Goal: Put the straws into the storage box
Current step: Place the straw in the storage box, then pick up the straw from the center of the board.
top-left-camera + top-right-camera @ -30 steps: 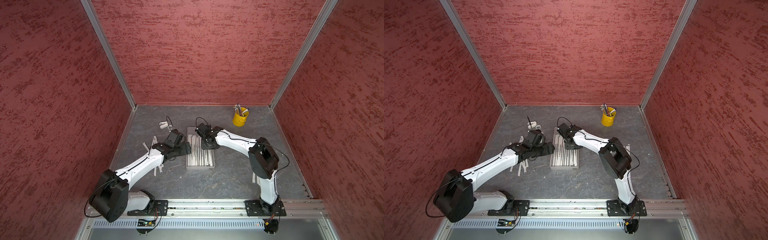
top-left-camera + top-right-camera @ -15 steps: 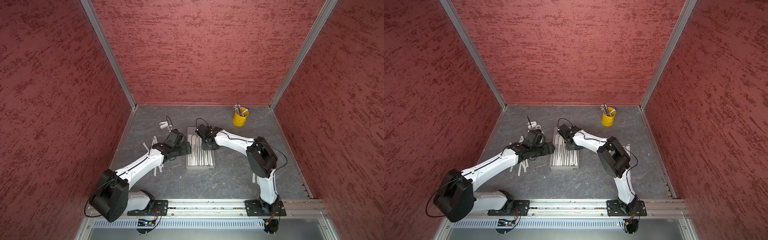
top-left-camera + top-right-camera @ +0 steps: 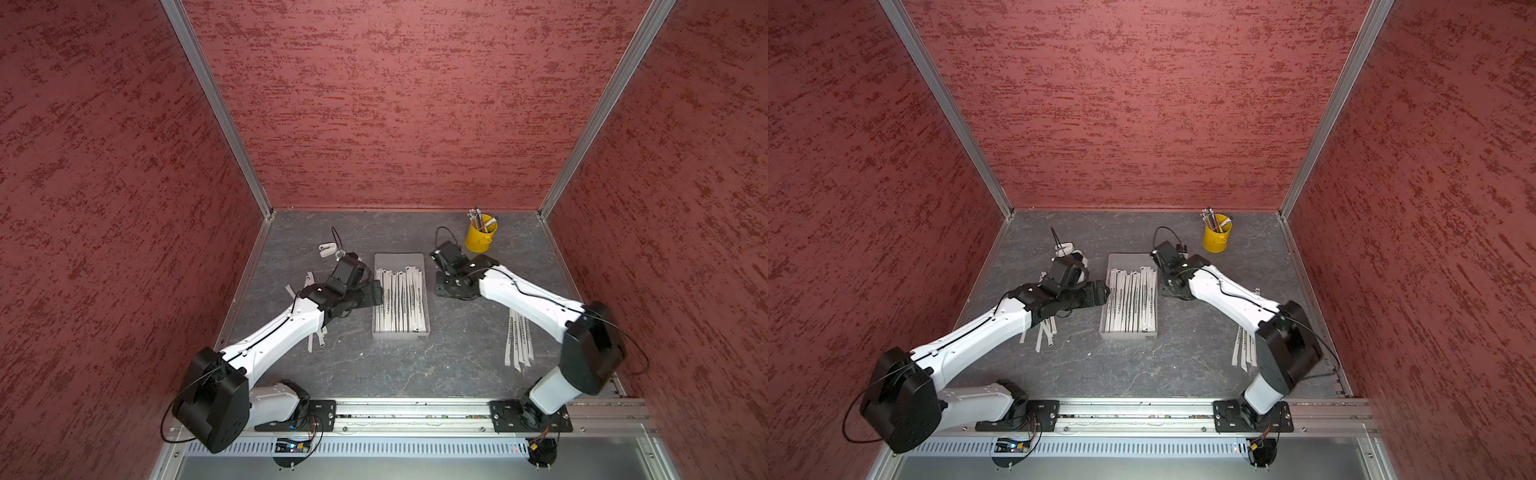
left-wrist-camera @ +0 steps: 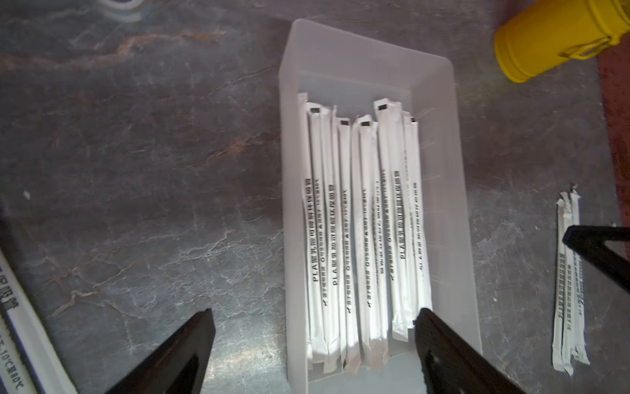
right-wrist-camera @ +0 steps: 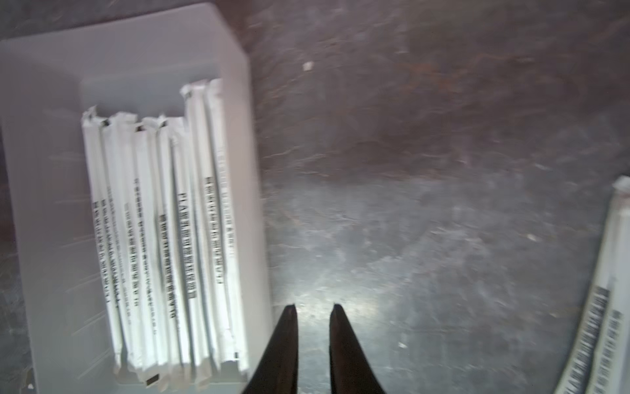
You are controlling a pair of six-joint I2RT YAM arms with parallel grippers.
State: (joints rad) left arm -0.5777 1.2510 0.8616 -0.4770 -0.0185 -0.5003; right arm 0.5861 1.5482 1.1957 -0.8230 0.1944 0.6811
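Many straws (image 3: 401,299) already lie side by side in the storage box (image 3: 399,261), which sits in the middle of the table (image 3: 457,374). More straws wait outside it. A small bunch (image 3: 518,340) lies on the right, nearer than the box and partly under the right arm. A few more (image 3: 314,338) lie on the left, mostly hidden under the left arm. The left gripper (image 4: 313,317) is by the left side of the box with its jaws spread wide, and it holds nothing. The right gripper (image 5: 313,308) is just right of the box, toward its far end. Its jaws are only a little way apart, with bare table between them. I think these straws are very light, so lifting one will be easy. The hard part is that they are thin and lie flat, so a jaw may slide over one and not catch it. The paper wrap looks smooth and may slip. A long straw held by one end would likely droop or swing. The best place to take hold looks like the middle, with the jaws across the straw. A soft squeeze should do, since a hard one could crush it. The bunch on the right sits close together, so two may come up at once. The yellow cup (image 3: 480,239) at the far right holds pens, not straws.
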